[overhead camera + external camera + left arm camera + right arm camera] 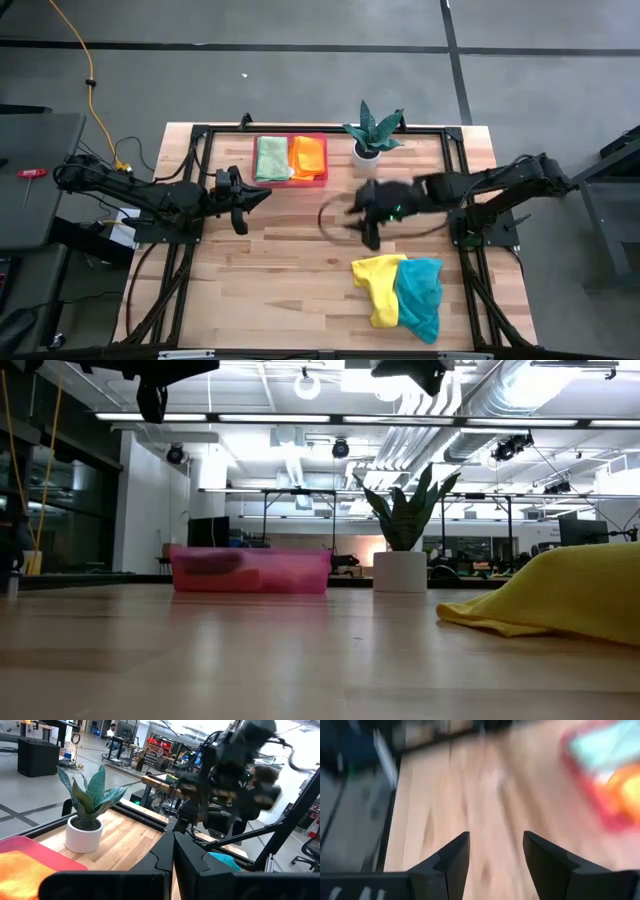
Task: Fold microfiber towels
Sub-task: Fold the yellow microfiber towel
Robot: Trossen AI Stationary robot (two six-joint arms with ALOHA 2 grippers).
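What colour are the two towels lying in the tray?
Light green towel and orange towel, in the pink tray; clearest in the high view.

- High view looks straight down on the whole table [300,270].
- Low view looks level across it.
- Both show the potted plant [372,135].

Shown: 4 towels, namely 1 light green towel [271,158], 1 orange towel [308,157], 1 yellow towel [378,283], 1 teal towel [420,295]; 1 pink tray [290,181]; 1 potted plant [371,135]; 2 arms.
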